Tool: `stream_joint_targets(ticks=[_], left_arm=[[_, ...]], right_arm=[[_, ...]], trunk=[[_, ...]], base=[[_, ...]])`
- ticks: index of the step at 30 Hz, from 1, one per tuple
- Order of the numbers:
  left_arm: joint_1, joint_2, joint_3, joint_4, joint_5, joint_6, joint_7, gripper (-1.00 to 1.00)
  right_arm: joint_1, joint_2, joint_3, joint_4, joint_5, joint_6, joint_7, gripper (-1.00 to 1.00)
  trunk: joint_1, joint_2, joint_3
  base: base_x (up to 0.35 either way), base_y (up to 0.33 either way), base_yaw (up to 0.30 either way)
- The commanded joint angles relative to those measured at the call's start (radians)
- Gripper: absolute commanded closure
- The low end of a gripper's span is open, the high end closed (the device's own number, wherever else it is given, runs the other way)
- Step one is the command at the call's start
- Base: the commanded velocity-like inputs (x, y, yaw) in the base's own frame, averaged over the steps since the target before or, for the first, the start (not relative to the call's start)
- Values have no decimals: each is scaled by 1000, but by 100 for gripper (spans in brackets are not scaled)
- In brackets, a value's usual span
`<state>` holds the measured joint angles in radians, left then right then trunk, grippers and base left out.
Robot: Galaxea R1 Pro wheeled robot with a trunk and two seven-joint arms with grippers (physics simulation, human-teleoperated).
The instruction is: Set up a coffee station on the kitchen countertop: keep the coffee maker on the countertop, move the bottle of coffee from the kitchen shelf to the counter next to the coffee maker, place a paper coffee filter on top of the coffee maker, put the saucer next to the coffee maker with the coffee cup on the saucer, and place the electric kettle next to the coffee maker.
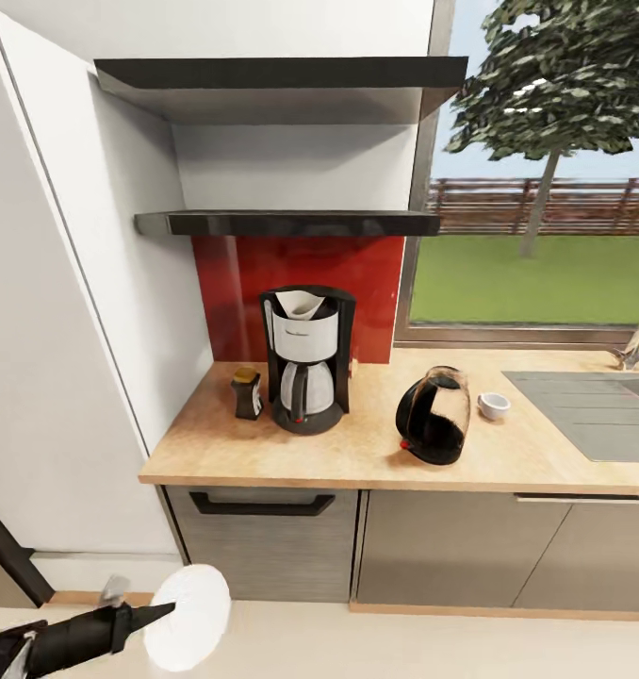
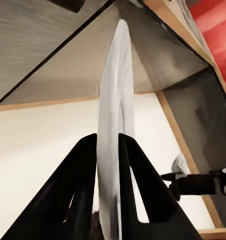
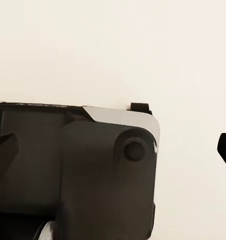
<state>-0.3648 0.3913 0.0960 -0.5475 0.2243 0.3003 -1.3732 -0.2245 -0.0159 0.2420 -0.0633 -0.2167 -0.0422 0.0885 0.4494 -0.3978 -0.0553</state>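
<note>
Saucer (image 1: 188,616) sits low left in the head view, clamped edge-on in the left gripper (image 1: 155,615), below the countertop (image 1: 357,453). Left wrist view: fingers (image 2: 83,175) pinch its rim (image 2: 113,125). Likely stiff, slick, breakable. Right gripper's state: cannot tell.

Matt wooden countertop (image 1: 357,443), glossy red backsplash (image 1: 301,273)

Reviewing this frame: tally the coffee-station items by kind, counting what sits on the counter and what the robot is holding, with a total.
Coffee maker: 1, on the countertop
Paper filter: 1, on top of the coffee maker
Bottle of coffee: 1, beside the coffee maker
Electric kettle: 1, on the countertop
Coffee cup: 1, on the countertop
Saucer: 1, held on edge in the left gripper
Total: 6
</note>
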Motion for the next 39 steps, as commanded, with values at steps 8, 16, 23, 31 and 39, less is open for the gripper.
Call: stream_joint_targets(ticks=[8,16,23,31,39], left_arm=[[-5,0,4,-322,10,301,-16,100],[-8,-18,32,-356,52,366,-2,100],[1,2,12,-352,91,349,-40,100],[-32,-38,14,-354,137,388,-28,100],[-77,-83,20,-362,181,441,17,100]], right_arm=[[-1,1,8,1,-10,-5,4,-100],[-2,10,11,1,-11,-5,4,-100],[-4,3,8,3,-12,-4,5,-100],[-4,1,9,3,-12,-4,4,-100],[-4,0,10,5,-12,-4,2,-100]], trunk=[[1,-2,-2],[1,-2,-2],[1,-2,-2],[1,-2,-2],[1,-2,-2]], base=[[0,0,0],[0,0,0],[0,0,0],[0,0,0],[0,0,0]])
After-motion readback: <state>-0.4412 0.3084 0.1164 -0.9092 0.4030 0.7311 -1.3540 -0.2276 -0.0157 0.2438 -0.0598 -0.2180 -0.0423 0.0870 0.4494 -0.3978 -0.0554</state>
